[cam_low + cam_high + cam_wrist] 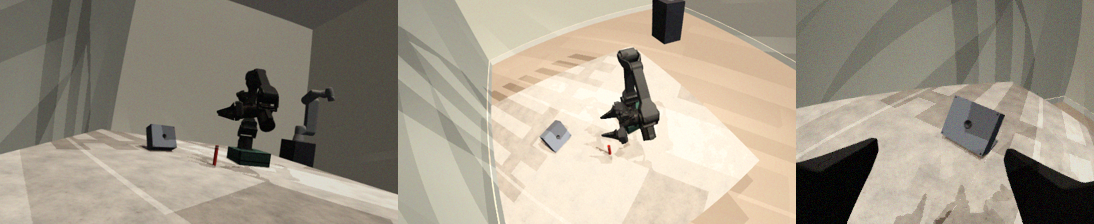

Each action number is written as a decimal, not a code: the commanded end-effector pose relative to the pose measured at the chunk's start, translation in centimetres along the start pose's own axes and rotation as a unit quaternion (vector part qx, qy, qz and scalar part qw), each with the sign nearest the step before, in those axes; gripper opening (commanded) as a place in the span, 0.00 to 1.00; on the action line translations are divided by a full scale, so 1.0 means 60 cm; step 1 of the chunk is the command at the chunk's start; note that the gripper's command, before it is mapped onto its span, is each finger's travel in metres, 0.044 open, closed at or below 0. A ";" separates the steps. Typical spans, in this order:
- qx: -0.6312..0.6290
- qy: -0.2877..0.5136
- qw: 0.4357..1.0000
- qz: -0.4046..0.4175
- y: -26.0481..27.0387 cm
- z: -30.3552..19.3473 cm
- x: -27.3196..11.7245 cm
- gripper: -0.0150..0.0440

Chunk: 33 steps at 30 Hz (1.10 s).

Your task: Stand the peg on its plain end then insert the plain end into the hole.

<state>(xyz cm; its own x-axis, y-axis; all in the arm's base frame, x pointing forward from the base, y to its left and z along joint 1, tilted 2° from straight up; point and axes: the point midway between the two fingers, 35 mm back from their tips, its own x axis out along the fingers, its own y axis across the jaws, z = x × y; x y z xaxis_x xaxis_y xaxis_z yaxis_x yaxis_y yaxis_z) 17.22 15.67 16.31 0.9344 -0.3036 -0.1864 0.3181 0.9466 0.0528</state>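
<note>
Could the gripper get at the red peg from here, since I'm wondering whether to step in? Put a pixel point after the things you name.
Probably yes: the gripper (601, 126) (943, 151) is open and raised, and the peg (609, 150) (215, 155) stands upright nearby with nothing visible between them.

My top view looked steeply down on the jaws; my exterior view faced them side-on, low and farther back; my wrist view looked out between them, all sharing the sloped panel.
</note>
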 end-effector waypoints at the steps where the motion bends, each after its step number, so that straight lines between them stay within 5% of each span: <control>1: -0.014 0.034 0.998 -0.042 -0.014 -0.008 0.011 1.00; 18: -0.081 0.266 0.945 -0.173 -0.051 -0.071 0.037 1.00; 33: -0.094 0.490 0.857 -0.130 -0.025 -0.109 0.038 1.00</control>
<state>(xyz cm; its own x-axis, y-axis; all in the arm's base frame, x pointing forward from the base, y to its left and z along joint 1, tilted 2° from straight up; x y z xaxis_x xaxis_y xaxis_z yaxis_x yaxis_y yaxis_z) 17.63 13.78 9.43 0.2660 -0.4120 -0.8715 0.4072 0.8675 -0.2858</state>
